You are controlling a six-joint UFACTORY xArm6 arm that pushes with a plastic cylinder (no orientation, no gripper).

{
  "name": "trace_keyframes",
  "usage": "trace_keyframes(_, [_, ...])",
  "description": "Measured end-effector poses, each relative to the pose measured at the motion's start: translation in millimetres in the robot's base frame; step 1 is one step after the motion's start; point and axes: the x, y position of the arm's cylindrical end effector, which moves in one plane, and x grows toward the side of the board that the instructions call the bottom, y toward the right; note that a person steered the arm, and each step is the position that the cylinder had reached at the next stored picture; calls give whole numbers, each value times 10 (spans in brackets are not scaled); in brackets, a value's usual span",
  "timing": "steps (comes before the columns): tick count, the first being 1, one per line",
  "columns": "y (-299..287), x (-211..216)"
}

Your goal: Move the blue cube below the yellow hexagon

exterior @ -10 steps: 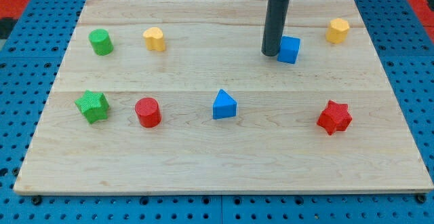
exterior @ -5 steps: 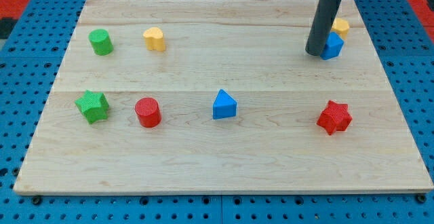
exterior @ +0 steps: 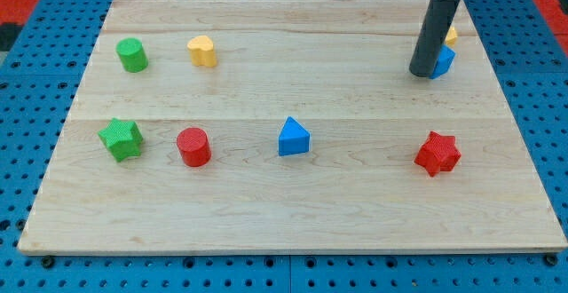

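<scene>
Tip [exterior: 424, 74] touching blue cube [exterior: 443, 61], yellow hexagon [exterior: 452, 35] just above

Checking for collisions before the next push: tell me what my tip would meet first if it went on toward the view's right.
My tip would meet the blue cube first; it sits right against the rod's right side, apparently touching. The yellow hexagon lies just beyond, toward the view's top.
</scene>
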Motion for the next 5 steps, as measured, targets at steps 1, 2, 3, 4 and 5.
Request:
trace_keyframes(1, [-160, 0])
trace_keyframes(2, [-396, -35])
trace_keyframes(3, [-397, -120])
trace_keyframes(4, [-183, -173])
trace_keyframes(5, [-183, -167])
